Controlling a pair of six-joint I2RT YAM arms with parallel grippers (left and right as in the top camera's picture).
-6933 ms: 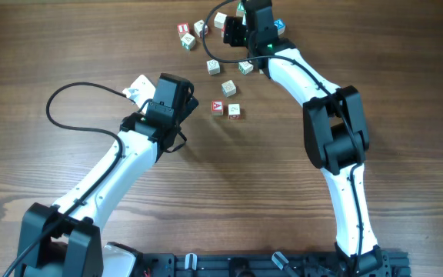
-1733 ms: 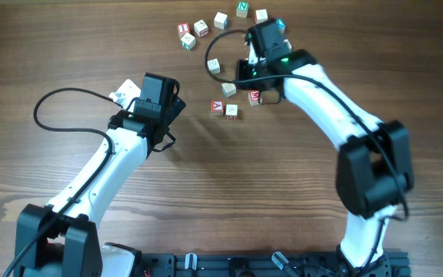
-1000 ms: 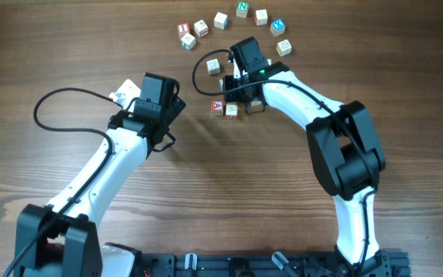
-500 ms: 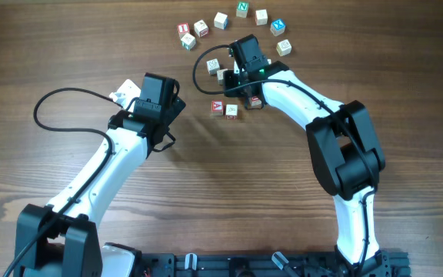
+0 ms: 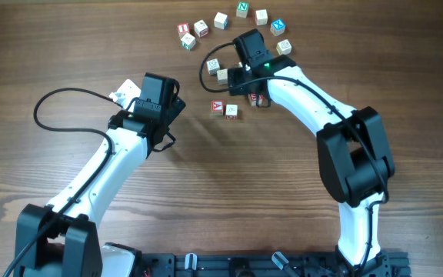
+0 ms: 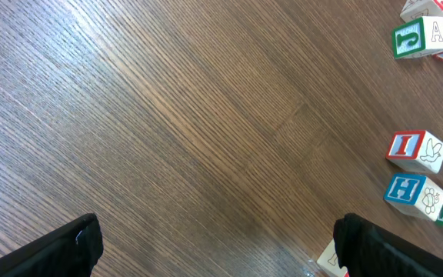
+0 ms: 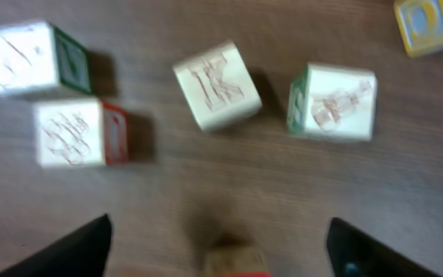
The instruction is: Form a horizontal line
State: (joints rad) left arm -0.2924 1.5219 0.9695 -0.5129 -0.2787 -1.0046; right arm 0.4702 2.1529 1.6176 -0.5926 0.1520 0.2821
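Right gripper (image 7: 220,231) has its fingers spread apart and straddles the third red block (image 5: 254,98), not clamped on it. That block sits on the table (image 5: 360,46), right of the middle block (image 5: 231,111) and the end block (image 5: 217,106). It looks slightly higher than those two, with a gap, so the line reads rough. Best move: close the fingers on the block to grip it. If fixing it, nudge the block down level and closer to the pair, avoiding the loose blocks (image 5: 213,66) nearby. Left gripper (image 6: 215,223) is wide apart over bare wood, holding nothing.
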